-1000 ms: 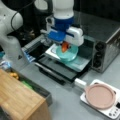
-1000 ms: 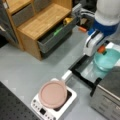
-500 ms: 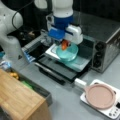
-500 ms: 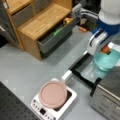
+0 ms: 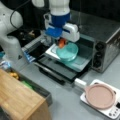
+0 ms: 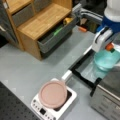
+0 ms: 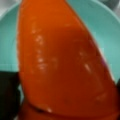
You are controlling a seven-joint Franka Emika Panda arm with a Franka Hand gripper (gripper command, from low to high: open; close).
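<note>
Overhead, the hand (image 5: 62, 43) pinches an orange pepper (image 5: 61, 43) above the teal bowl's (image 5: 67, 52) rim.

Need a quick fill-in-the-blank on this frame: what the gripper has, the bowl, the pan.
1. The gripper holds an ____ pepper.
2. The pepper hangs over a ____ bowl.
3. The bowl sits on the tray of the open ____.
4. The pink pan rests on a white ____.

Missing words: orange; teal; toaster oven; induction cooktop
</note>
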